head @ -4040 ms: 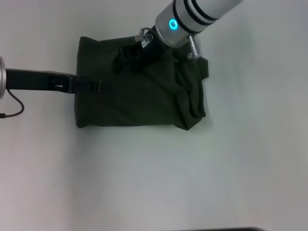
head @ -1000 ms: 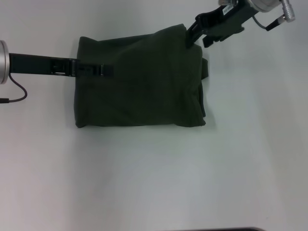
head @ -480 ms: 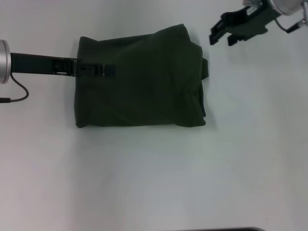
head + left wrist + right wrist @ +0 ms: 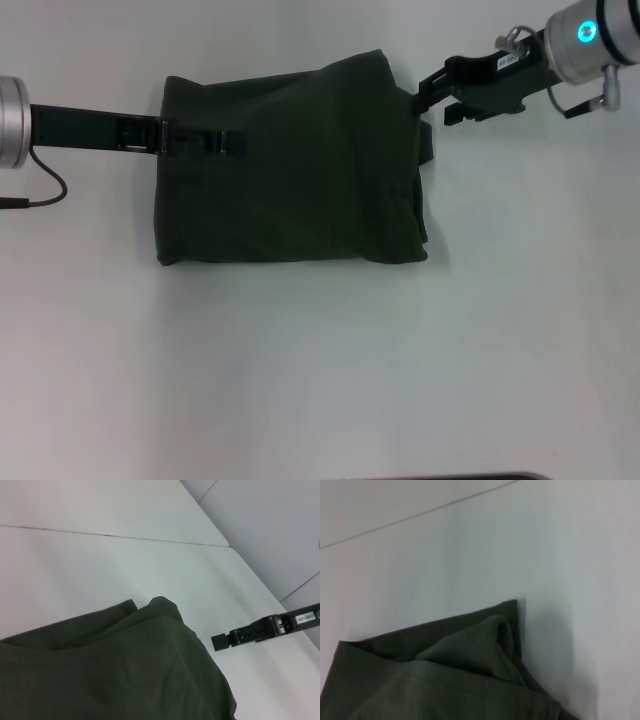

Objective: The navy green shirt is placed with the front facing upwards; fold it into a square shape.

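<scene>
The navy green shirt (image 4: pixel 290 165) lies folded into a rough rectangle on the white table, plain side up, with no lettering showing. Its right edge is bunched in layers (image 4: pixel 495 645). My left gripper (image 4: pixel 232 143) reaches in from the left and hovers above the shirt's upper left part, shut. My right gripper (image 4: pixel 434 100) hovers just off the shirt's upper right corner, open and holding nothing. One of its fingers (image 4: pixel 250 631) also shows in the left wrist view beside the shirt's corner (image 4: pixel 165 610).
The white table (image 4: pixel 320 370) stretches bare in front of and to the right of the shirt. A seam line (image 4: pixel 100 532) runs across the table behind the shirt. A black cable (image 4: pixel 40 195) hangs from the left arm.
My right gripper was at the shirt's upper right edge, pulled away to the right, and has now come back close to that corner. My left gripper moved slightly rightward above the shirt.
</scene>
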`<state>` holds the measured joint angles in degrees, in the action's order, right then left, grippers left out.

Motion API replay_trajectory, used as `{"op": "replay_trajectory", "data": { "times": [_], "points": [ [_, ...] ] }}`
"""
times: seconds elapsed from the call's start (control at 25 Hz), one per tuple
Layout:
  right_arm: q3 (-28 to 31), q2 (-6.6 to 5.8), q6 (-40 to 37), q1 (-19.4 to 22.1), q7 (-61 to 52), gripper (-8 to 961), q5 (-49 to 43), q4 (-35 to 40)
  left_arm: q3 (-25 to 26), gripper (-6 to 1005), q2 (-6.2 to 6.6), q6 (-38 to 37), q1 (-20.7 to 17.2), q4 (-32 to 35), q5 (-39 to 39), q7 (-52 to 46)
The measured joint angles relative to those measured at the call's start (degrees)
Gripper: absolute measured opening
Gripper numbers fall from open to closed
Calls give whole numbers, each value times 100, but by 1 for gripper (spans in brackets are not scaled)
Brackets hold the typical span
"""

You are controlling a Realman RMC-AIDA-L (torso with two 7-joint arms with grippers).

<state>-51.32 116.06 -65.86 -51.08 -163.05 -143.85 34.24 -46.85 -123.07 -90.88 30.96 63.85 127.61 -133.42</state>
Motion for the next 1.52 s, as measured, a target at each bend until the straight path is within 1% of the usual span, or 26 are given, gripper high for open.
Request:
{"op": "replay_trajectory", "data": {
  "times": [0.32, 0.52, 0.76, 0.88, 1.04, 1.2, 1.4, 1.52],
  "points": [
    [9, 58, 498, 62, 41, 512, 182, -365, -17, 847, -6, 1, -16, -4, 0, 2],
    [13, 124, 689, 121, 242, 506, 639, -422, -26, 847, -12, 0, -25, -5, 0, 39],
    [-26, 187, 839, 56, 388, 498, 853, -598, -26, 848, -6, 42, -50, -5, 0, 57],
    [-31, 182, 732, 45, 375, 494, 836, -605, -27, 848, 1, 47, -55, -10, 0, 62],
    [-34, 138, 554, 86, 348, 489, 836, -556, -26, 848, -4, 50, -55, -13, 0, 71],
    [-49, 121, 456, 102, 358, 484, 780, -553, -27, 848, -14, 54, -35, -13, 0, 59],
    [-4, 89, 558, 141, 367, 477, 710, -545, -58, 848, -26, 54, -14, -13, 0, 25],
    [13, 114, 653, 159, 392, 474, 733, -563, -66, 848, -31, 53, -17, -13, 0, 23]
  ]
}}
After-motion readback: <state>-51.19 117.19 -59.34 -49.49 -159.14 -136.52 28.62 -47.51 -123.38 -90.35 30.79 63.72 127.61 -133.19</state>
